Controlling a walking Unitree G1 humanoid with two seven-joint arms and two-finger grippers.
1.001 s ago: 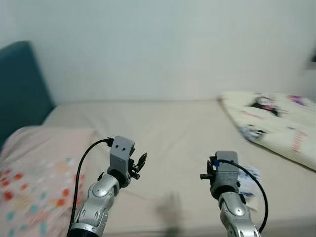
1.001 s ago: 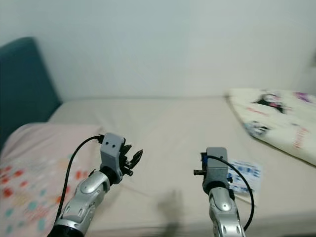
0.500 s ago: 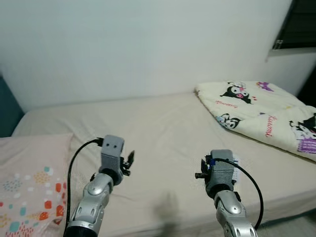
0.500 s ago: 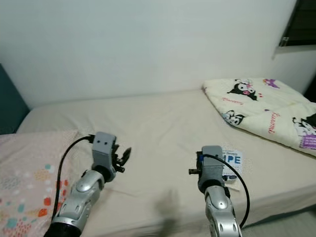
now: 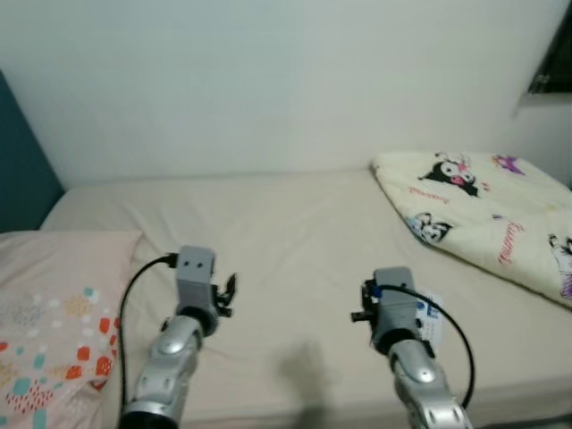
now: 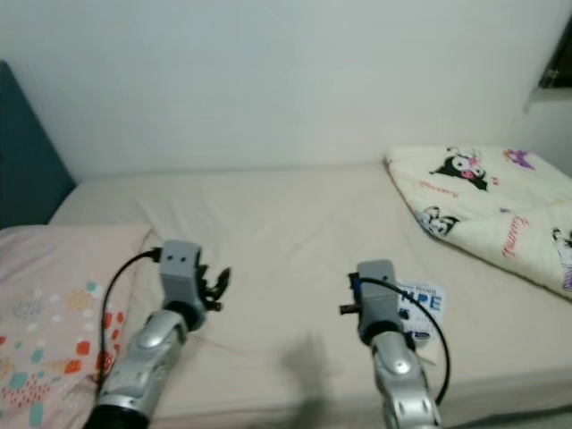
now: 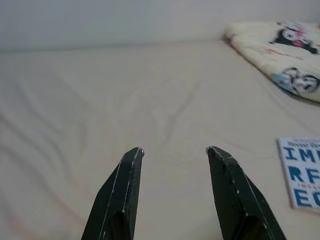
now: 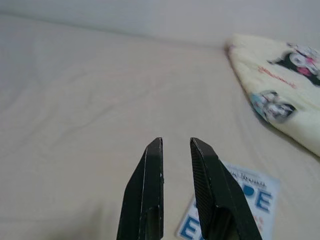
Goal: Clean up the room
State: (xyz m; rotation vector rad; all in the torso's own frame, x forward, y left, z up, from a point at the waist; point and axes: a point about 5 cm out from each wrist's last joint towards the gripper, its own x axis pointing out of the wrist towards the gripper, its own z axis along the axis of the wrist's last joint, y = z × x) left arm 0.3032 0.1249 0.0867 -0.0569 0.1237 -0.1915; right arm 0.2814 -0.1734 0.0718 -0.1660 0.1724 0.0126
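Faced a bed (image 5: 295,232) with a beige sheet, against a white wall (image 5: 268,80). Left gripper (image 7: 174,151) raised over the near part of the bed, released: fingers (image 7: 122,185) spread wide apart, nothing between them, touching nothing. Right gripper (image 8: 176,142) likewise raised over the sheet, fingers (image 8: 147,185) held close with a narrow gap, not quite clenched, empty, touching nothing. Booklet (image 6: 420,304) with blue lettering on a white cover lay flat on the sheet just beyond and beside the right gripper, partly hidden by that arm in the eye views; lettering too blurred to read in full. Folded quilt (image 5: 483,206) in cream with black-and-purple cartoon figures lay on the right part of the bed, near the booklet but apart from it. Pillow (image 5: 54,304) in pale pink with small coloured spots lay at the left end, beside the left arm. Dark teal headboard (image 5: 22,161) stood behind the pillow at the left edge. Dark window corner (image 5: 554,63) seen at upper right. Sheet lightly wrinkled between the grippers.
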